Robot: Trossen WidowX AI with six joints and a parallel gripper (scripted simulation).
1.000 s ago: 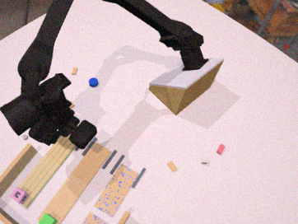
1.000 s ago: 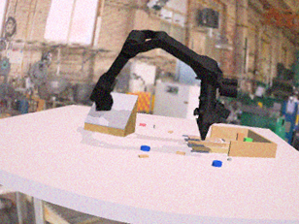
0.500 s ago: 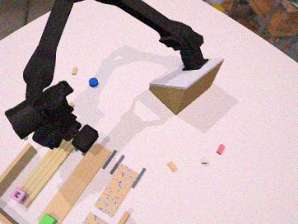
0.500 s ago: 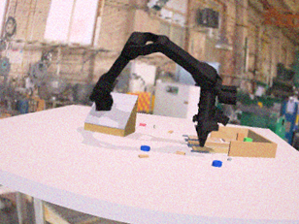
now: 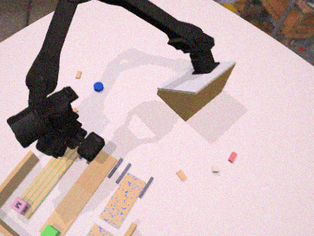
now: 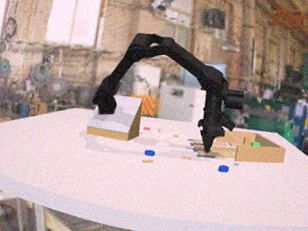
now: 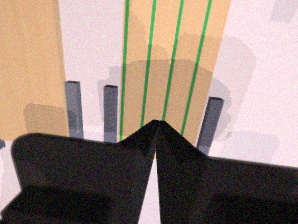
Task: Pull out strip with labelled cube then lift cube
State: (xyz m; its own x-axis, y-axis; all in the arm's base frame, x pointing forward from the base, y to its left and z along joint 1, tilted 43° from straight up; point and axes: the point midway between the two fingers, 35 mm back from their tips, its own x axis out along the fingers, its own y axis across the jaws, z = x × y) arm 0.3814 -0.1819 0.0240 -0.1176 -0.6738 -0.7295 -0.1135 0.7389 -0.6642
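My gripper [image 6: 207,149] [image 7: 158,126] is shut and empty, low over the near end of the green-lined strip [image 5: 51,175] [image 7: 162,40]. Whether the fingertips touch it I cannot tell. A pink cube [image 5: 19,206] marked M sits at that strip's far end; the arm hides its near end in the top view. A plain tan strip [image 5: 82,191] [image 7: 27,60] lies beside it, with a green cube [image 5: 50,231] on it. A blue-speckled strip [image 5: 123,199] shows a gap before another speckled piece [image 5: 99,231].
Dark rails [image 7: 212,122] [image 7: 110,115] flank the green-lined strip's end; more rails [image 5: 123,173] [image 5: 146,187] stand near the other strips. Wooden walls [image 5: 17,178] [image 6: 261,153] surround the far ends. The arm stands on a wedge block [image 5: 204,97] [image 6: 112,130]. A blue disc [image 5: 98,87] [image 6: 150,152] lies apart.
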